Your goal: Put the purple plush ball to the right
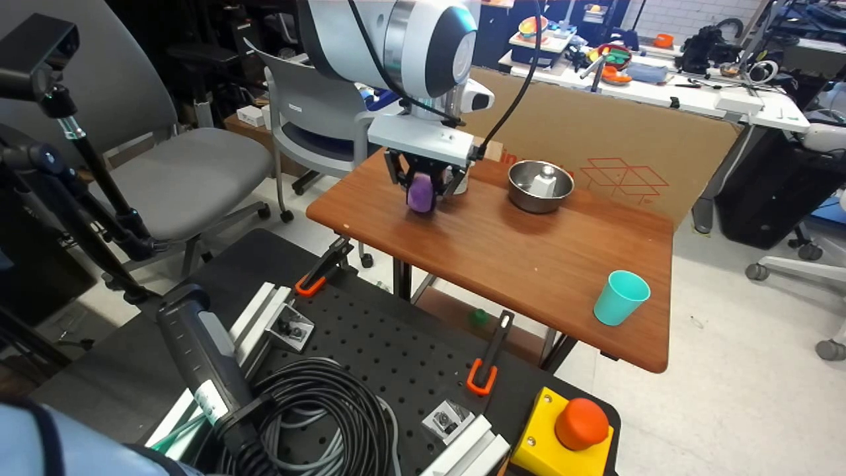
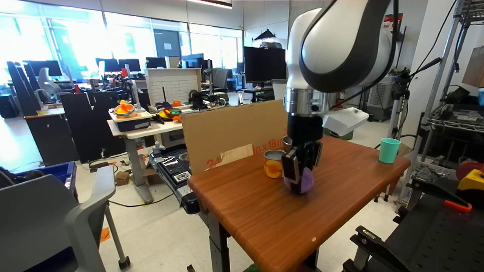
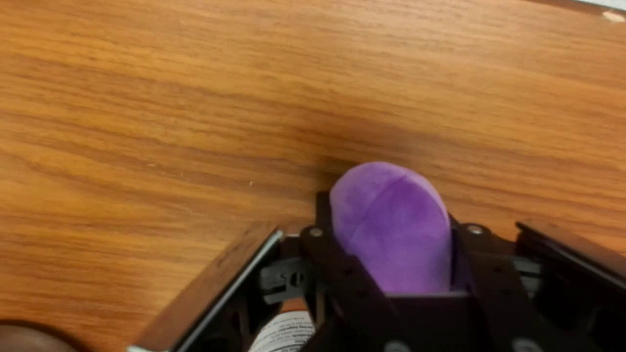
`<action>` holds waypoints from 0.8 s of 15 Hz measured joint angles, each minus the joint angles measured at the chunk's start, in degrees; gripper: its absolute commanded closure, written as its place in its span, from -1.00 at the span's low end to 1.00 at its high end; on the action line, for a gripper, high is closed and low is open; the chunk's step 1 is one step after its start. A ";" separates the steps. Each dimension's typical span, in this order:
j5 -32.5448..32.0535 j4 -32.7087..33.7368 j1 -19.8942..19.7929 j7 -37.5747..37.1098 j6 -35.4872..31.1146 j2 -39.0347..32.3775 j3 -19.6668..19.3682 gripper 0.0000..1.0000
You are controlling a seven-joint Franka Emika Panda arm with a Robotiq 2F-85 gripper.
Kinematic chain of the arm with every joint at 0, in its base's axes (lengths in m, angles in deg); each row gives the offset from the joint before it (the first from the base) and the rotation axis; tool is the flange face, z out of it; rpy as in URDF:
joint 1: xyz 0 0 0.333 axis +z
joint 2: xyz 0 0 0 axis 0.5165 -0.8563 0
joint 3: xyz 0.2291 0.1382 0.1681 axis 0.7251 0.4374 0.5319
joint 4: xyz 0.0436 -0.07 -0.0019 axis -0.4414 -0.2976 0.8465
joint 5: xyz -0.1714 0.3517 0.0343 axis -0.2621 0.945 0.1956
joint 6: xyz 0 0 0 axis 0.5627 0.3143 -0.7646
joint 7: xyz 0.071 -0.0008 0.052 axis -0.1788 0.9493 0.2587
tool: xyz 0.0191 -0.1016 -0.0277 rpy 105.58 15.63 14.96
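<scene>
The purple plush ball [image 1: 420,194] is round and soft. It sits between the fingers of my gripper [image 1: 423,188], low over the brown table [image 1: 502,231]. In the other outside picture, an exterior view, the ball [image 2: 307,181] shows below and between the dark fingers of the gripper [image 2: 300,173]. In the wrist view the ball [image 3: 391,230] is squeezed, with a finger of the gripper [image 3: 386,220] against each side. My gripper is closing on it. I cannot tell whether the ball's underside touches the table.
A can with an orange and yellow label [image 2: 273,166] stands close beside the gripper. A steel bowl [image 1: 523,196] with a white object in it stands near the cardboard sheet [image 1: 615,145]. A teal cup [image 1: 620,299] stands near the table's far corner; it also shows in an exterior view [image 2: 389,150].
</scene>
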 measured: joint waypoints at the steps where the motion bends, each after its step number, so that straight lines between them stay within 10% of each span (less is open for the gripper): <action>1: 0.05 0.03 -0.08 -0.04 0.00 0.51 0.01 0.83; 12: -4.49 -1.60 -6.32 -5.85 8.55 15.78 -7.76 0.88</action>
